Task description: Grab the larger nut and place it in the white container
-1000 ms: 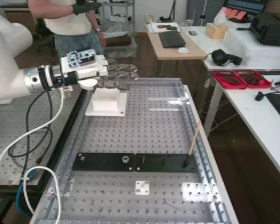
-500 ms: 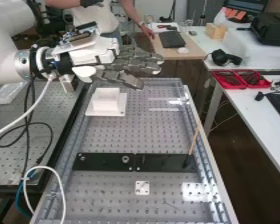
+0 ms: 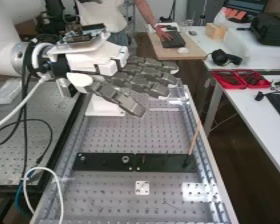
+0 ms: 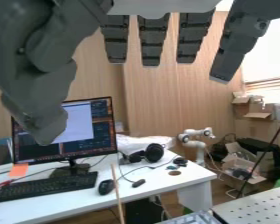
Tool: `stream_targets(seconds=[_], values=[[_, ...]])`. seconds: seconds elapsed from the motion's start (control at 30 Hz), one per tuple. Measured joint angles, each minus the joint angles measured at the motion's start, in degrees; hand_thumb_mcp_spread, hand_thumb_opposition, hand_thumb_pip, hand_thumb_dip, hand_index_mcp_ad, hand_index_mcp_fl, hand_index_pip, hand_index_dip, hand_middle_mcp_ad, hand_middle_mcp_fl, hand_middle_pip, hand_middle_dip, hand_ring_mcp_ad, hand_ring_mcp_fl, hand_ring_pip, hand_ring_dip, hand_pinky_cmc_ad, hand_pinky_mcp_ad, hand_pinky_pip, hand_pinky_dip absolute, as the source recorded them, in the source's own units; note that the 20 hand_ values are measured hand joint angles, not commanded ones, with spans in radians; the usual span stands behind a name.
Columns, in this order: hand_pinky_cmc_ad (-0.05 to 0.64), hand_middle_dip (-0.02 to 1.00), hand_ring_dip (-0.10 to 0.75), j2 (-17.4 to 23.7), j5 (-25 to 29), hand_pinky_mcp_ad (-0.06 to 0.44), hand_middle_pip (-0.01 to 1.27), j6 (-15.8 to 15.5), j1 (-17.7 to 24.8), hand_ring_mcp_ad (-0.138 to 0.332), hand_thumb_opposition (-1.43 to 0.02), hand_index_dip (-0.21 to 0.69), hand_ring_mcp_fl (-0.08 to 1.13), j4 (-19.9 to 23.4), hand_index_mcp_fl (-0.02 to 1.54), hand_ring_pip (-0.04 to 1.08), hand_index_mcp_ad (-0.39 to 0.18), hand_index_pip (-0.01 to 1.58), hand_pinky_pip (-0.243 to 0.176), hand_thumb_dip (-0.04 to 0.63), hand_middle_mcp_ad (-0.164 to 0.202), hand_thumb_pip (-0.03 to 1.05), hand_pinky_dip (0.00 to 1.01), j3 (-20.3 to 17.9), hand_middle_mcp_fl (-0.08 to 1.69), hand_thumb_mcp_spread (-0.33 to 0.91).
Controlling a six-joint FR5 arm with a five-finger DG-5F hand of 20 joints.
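The larger nut is what I am to put into the white container point(image 3: 103, 106). In the high view my hand point(image 3: 134, 82) is left of centre in the upper half of the frame, stretched towards the right with its tips slanting down. I have it open wide, the fingers nearly straight and fanned apart, gripping nothing. The white container is at the left of the frame, above mid-height, standing on the perforated bench point(image 3: 117, 135); from this side my thumb and fingers hide its upper part. Low in the frame the flat black bar point(image 3: 164, 162) lies across the bench. On its left half stand the smaller nut point(image 3: 82, 158), near the left end, and the larger nut, nearer the middle. A thin wooden stick point(image 3: 194, 140) rises at a tilt near the bar's right end, and a small white plate point(image 3: 142, 188) lies on the bench below the bar in the frame.

In the wrist view my hand point(image 4: 37, 65) has its thumb well apart from the straight fingers. Beyond them I see a monitor point(image 4: 97, 117) on a white table point(image 4: 184, 177), with a keyboard point(image 4: 41, 189), a mouse point(image 4: 106, 187) and black headphones point(image 4: 154, 151) near it.
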Motion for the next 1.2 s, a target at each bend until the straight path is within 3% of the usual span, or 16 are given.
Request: stream_targets(seconds=[0.1, 0.37, 1.2], values=[[0.340, 0.22, 0.124, 0.4, 0.8, 0.316, 0.12, -1.7, -0.1, 0.147, -0.85, -0.195, 0.00, -1.8, 0.00, 0.09, -0.103, 0.36, -0.093, 0.175, 0.058, 0.79, 0.50, 0.7, 0.01, 0.09], [0.344, 0.22, 0.124, 0.0, -0.9, 0.312, 0.12, -3.2, -0.5, 0.147, -0.87, -0.199, 0.00, -4.6, 0.00, 0.09, -0.108, 0.39, -0.093, 0.171, 0.058, 0.80, 0.47, 2.4, 0.01, 0.05], [0.346, 0.22, 0.124, -1.7, -4.4, 0.316, 0.12, -2.8, -1.9, 0.147, -0.88, -0.204, 0.00, -5.5, 0.00, 0.09, -0.113, 0.40, -0.094, 0.171, 0.054, 0.80, 0.47, 5.0, 0.01, 0.04]])
